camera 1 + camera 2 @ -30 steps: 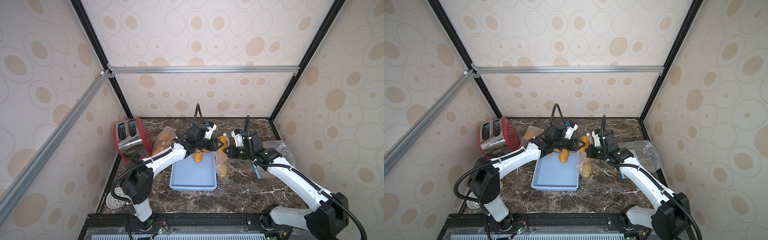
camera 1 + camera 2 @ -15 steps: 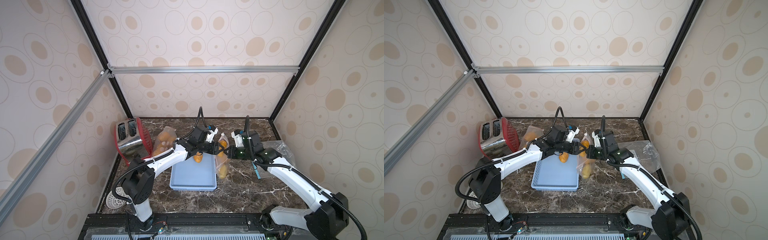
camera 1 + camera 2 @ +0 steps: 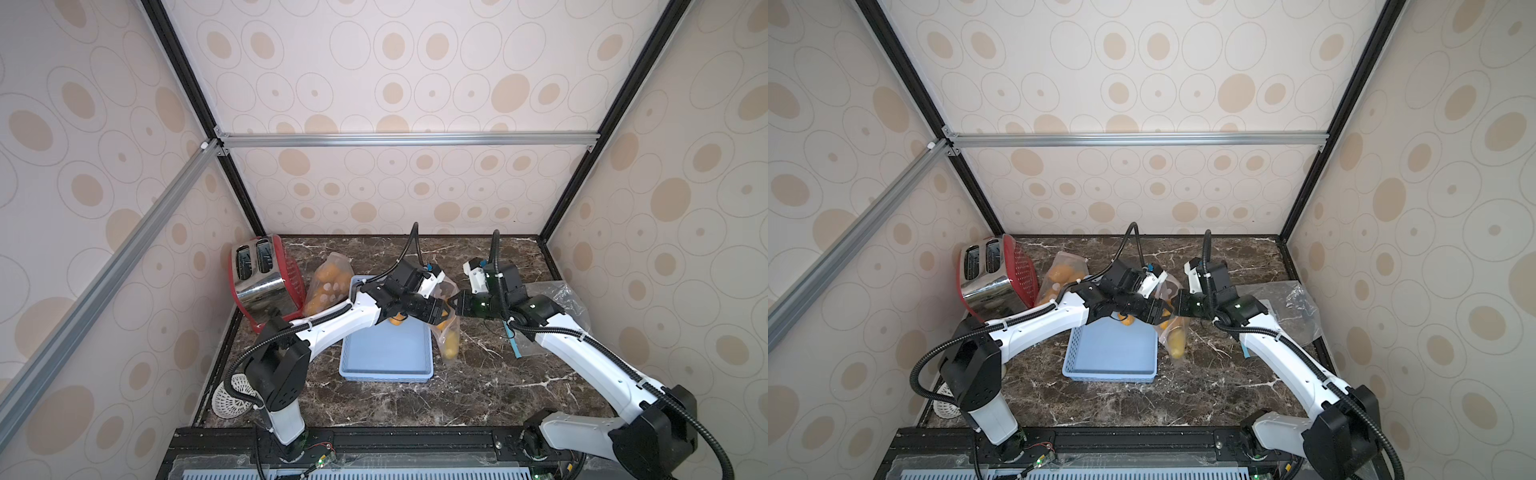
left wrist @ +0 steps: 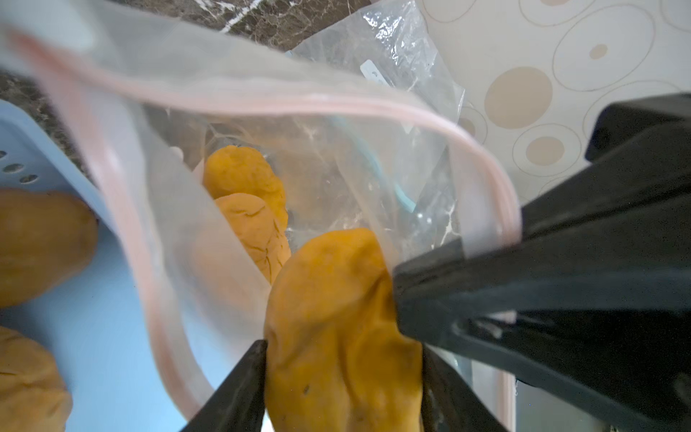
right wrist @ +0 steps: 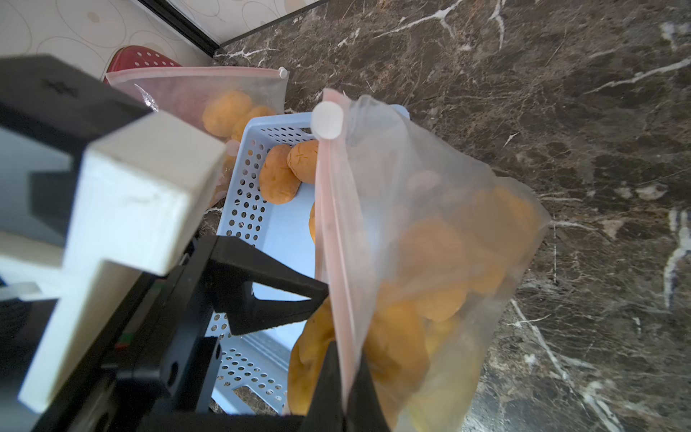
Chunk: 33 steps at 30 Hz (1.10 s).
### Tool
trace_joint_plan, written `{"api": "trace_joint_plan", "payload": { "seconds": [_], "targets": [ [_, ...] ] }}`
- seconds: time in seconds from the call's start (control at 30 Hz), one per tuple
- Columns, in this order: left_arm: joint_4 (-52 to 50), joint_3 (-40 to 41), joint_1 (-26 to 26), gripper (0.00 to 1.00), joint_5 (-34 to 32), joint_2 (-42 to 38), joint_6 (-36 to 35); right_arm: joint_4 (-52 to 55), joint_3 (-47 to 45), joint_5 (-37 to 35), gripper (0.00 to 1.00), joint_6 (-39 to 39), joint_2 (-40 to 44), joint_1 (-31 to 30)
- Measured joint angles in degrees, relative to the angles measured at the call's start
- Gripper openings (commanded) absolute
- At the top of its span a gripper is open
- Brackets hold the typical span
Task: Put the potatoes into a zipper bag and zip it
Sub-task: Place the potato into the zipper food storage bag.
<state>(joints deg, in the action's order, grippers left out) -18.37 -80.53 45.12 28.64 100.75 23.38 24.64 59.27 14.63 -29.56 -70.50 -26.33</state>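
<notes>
**Student:** What does this panel show at the two end effectors?

**Instructor:** The right gripper (image 5: 344, 355) is pressed together on the pink rim of the zipper bag (image 5: 430, 224). The bag hangs below it with several potatoes (image 4: 243, 179) already inside. The left gripper (image 4: 342, 346) brackets one potato (image 4: 336, 291) between its fingers (image 4: 239, 385), directly beside the right jaws at the bag mouth. Both fingers appear to touch the potato, though how firm the hold is cannot be told. More potatoes lie in the blue tray (image 3: 386, 349), just beside and below the left gripper.

**Student:** What could fail from here?

**Instructor:** The bag hangs from a single pinch. A released potato would probably add a jolt, and that may drag the rim out of the right jaws. The slack near wall may also fold under the potato and deflect it back into the tray.

**Student:** And compared with the view one second before?

**Instructor:** In both top views the held potato then rides higher, above the rim. Now it sits lower, level with the right gripper, whose pinch is unchanged.
</notes>
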Motion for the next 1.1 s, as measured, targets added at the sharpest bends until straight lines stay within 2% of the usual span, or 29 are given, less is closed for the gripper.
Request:
{"api": "trace_joint_plan", "payload": {
  "seconds": [0.27, 0.43, 0.63, 0.73, 0.87, 1.1],
  "targets": [
    [-6.75, -6.69, 0.02, 0.81, -0.26, 2.58, -3.06, -0.11, 0.52, -0.76, 0.00, 0.15, 0.00, 0.59],
    [-9.88, -8.48, -0.17, 0.83, -1.92, 1.55, -4.39, -0.24, 0.57, -1.03, 0.00, 0.15, 0.02, 0.57],
    [-10.27, -8.39, -2.34, 0.82, -5.51, -5.81, -5.09, 0.39, 0.59, 1.44, 0.00, 1.86, 0.28, 0.35],
    [-8.24, -6.71, -5.60, 0.79, -7.08, -11.74, -5.81, 3.08, 1.60, 2.80, 0.00, 4.76, 0.68, 0.31],
    [-3.98, -2.43, -9.81, 0.80, -9.94, -18.43, -11.67, 8.98, 4.66, 2.21, 0.00, 9.57, 2.03, 0.26],
    [4.70, 9.18, -9.38, 0.83, -8.07, -21.75, -29.00, 14.88, 5.31, 2.38, 0.00, 20.59, 10.54, -0.42]
  ]
}}
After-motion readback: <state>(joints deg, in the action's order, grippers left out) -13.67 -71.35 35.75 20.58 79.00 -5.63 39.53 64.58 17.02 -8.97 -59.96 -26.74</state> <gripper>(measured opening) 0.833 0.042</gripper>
